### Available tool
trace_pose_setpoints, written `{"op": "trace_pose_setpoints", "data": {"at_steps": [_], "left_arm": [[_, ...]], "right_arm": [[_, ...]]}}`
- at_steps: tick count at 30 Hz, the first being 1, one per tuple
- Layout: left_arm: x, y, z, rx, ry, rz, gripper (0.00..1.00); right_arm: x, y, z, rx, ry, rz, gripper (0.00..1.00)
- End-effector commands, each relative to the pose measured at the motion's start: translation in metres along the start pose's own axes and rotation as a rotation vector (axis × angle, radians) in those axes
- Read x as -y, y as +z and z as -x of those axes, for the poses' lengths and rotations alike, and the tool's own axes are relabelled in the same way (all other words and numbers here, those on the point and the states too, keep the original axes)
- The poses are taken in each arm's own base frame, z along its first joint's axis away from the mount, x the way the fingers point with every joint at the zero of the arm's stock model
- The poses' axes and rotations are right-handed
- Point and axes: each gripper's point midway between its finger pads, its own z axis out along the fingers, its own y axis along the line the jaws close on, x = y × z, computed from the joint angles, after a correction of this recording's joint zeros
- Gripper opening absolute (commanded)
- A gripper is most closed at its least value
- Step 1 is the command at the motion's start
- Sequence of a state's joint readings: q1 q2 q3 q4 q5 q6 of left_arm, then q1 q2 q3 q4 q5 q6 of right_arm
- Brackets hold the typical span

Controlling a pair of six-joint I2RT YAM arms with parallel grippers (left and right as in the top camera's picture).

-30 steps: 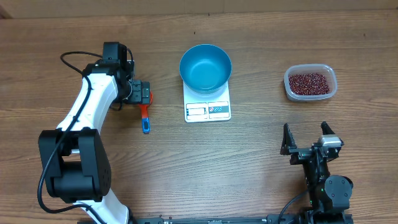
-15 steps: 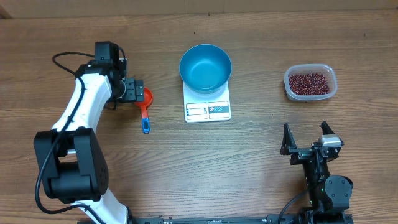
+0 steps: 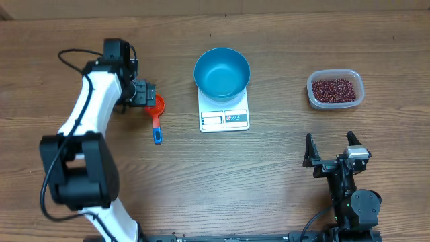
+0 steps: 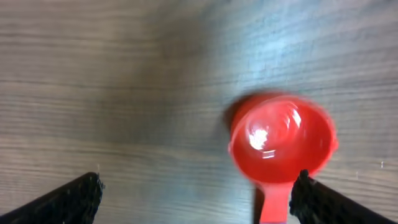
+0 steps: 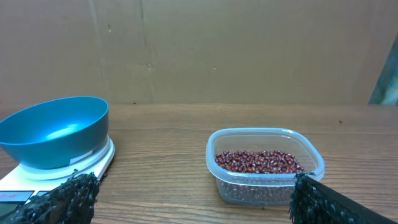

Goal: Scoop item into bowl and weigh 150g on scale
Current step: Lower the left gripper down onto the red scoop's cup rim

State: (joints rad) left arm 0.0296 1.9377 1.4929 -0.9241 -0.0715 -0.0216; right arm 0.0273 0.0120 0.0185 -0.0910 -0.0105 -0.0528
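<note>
Scoop (image 4: 283, 140) is lying on the table (image 4: 124, 93) under your left hand (image 4: 198, 183), which is gaping empty; your right hand (image 5: 193, 183) is standing open, empty.

The left arm (image 3: 94, 114) is arching forward and bending toward its right, pointing the left gripper (image 3: 152, 99) straight down with jaws spread wide, while the right gripper (image 3: 329, 149) is sitting low and level by its base, jaws likewise gaping, gripping nothing.

The red plastic scoop (image 4: 283, 140) is blurred (handle (image 4: 273, 208) cut off below); the display (image 3: 212, 119) of the flat white scale (image 3: 224, 109) cannot be read.
</note>
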Motion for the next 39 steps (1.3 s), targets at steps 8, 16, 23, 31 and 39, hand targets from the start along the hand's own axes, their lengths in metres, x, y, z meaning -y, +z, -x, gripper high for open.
{"op": "trace_pose_setpoints", "data": {"at_steps": [8,16,23,31,39], "left_arm": [[0.006,0.036,0.020,-0.064,0.046,-0.006,1.00],[0.006,0.036,0.016,-0.082,0.048,-0.006,1.00],[0.008,0.037,0.014,-0.089,0.046,-0.021,1.00],[0.009,0.048,0.002,-0.113,0.029,-0.019,0.99],[0.009,0.057,-0.003,-0.112,0.029,-0.019,1.00]], "right_arm": [[0.000,0.000,-0.002,0.005,-0.001,-0.004,1.00],[0.000,0.000,-0.002,0.005,-0.001,-0.004,1.00],[0.000,0.000,-0.002,0.005,-0.001,-0.004,1.00],[0.000,0.000,-0.002,0.005,-0.001,-0.004,1.00],[0.000,0.000,-0.002,0.005,-0.001,-0.004,1.00]]}}
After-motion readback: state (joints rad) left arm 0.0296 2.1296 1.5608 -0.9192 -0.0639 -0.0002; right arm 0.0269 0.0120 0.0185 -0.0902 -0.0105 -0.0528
